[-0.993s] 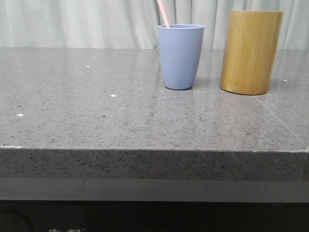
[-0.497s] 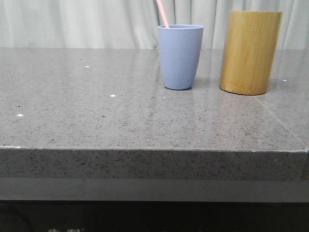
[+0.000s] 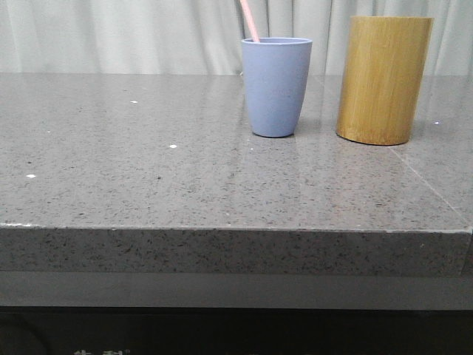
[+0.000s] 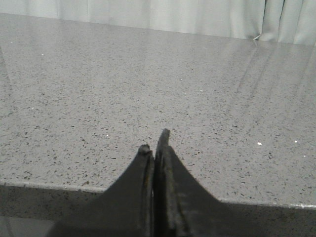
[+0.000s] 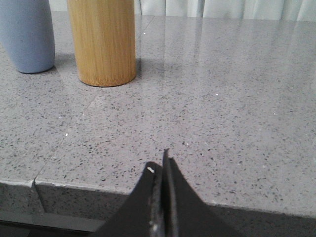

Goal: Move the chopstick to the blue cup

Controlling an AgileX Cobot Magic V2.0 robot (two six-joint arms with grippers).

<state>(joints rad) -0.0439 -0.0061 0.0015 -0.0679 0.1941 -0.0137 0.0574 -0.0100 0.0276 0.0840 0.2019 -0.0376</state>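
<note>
Front: counted one chopstick (image 3: 250, 21), standing tilted inside one blue cup (image 3: 276, 86), just left of one bamboo cylinder (image 3: 383, 79), on the grey table (image 3: 148, 177). Looked done; could still tip if the cup got knocked.

Left wrist: saw one left gripper (image 4: 155, 144) pressed together, holding nothing, low at the table's near edge.

Right wrist: saw one right gripper (image 5: 159, 165) likewise closed and empty, well back from cup and cylinder. Judged little risk unless swung forward.
</note>
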